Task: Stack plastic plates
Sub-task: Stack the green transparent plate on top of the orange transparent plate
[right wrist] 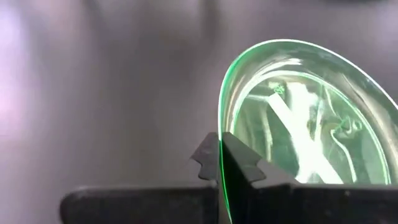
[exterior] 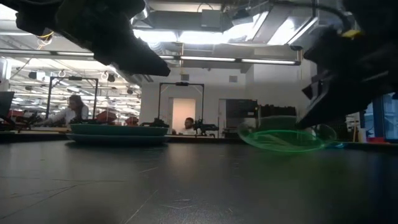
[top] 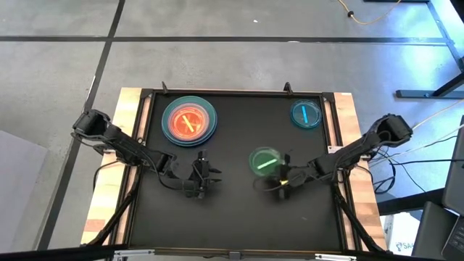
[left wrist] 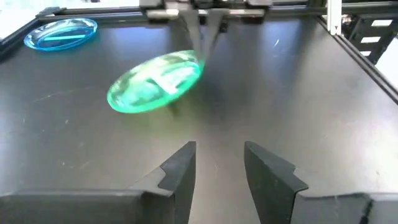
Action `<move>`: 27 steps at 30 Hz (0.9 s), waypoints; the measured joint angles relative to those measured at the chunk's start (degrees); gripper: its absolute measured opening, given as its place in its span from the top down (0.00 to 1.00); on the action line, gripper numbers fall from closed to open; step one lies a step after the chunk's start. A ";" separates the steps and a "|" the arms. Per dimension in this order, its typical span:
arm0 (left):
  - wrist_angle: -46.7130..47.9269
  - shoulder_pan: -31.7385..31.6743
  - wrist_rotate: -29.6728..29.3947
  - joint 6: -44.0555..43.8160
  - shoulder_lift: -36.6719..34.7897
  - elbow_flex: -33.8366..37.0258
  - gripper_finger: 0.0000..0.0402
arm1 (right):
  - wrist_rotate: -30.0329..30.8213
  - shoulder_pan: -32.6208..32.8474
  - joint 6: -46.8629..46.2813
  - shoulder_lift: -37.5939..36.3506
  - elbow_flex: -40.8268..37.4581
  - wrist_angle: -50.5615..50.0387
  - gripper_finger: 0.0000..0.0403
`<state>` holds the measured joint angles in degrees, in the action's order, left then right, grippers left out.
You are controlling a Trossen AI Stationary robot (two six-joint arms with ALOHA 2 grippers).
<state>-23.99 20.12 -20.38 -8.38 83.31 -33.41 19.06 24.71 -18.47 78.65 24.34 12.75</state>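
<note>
A translucent green dish [top: 264, 160] with a pale bar mark is in my right gripper [top: 278, 177], right of the table's middle; it also shows in the low view [exterior: 283, 137] and the left wrist view [left wrist: 155, 82]. A stack of plates [top: 189, 120] rests flat at the far left: large teal and blue discs below, a translucent orange dish on top. A cyan dish [top: 305, 114] lies flat at the far right. My left gripper [top: 212, 176] is open above the table's middle and holds nothing; its fingers [left wrist: 180, 165] point toward the green dish. My right gripper [right wrist: 221, 163] pinches the green dish's rim [right wrist: 219, 127] between its two fingers, one on the inside of the wall and one on the outside. The fingers come from the table's right and near side. The dish is tilted and lifted off the table.
The black mat has a raised frame [top: 239, 92] around it, with wooden table edges [top: 129, 116] outside. Bare mat [top: 239, 217] lies near me and between the stack and the cyan dish [left wrist: 62, 33]. People sit in the room behind the table in the low view.
</note>
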 joint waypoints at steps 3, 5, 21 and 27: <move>-4.36 0.05 0.40 0.02 2.00 -0.09 0.68 | -5.80 0.00 2.10 3.95 0.03 7.89 0.99; -5.85 -0.22 1.14 0.22 3.87 -0.63 0.68 | -8.51 0.00 1.47 6.48 0.04 11.76 1.00; 0.78 -5.29 11.75 8.85 21.72 -17.92 0.55 | -15.37 0.09 -3.79 9.68 0.11 23.47 0.56; 9.68 -5.65 14.54 13.77 28.84 -26.80 0.54 | -18.16 4.44 -5.61 9.69 0.11 23.15 0.47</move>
<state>-14.31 14.46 -5.84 5.39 112.15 -60.21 0.90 29.15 -24.08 88.33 24.45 35.90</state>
